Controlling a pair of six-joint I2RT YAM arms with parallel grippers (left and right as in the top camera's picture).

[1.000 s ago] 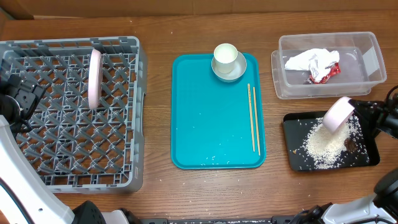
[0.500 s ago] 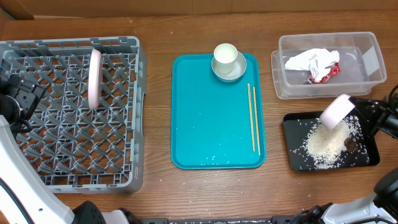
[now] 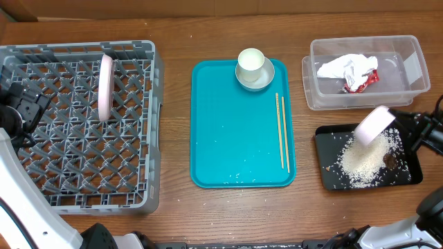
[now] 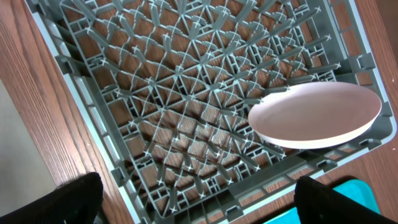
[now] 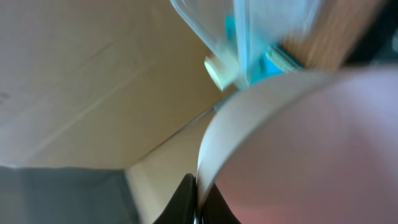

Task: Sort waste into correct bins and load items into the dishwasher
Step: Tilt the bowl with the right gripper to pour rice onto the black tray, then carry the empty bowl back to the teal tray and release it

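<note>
The right gripper pinches the rim of a small whitish bowl, tipped over the black tray by the right edge of the desk, above heaped rice — the bowl looks light, stiff, slick and breakable, so a rim pinch suits it. The left gripper hangs with jaws spread wide and empty over the grey dish rack at the left edge. A teal tray holding chopsticks and a cup lies between — the clear tub sits just behind the black tray.

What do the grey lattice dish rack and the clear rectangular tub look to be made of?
Grey lattice dish rack: apparently moulded plastic, matte, given its uniform colour and thick ribbed grid. Clear rectangular tub: likely thin glossy plastic; crumpled white paper and red wrapper show through its walls.
</note>
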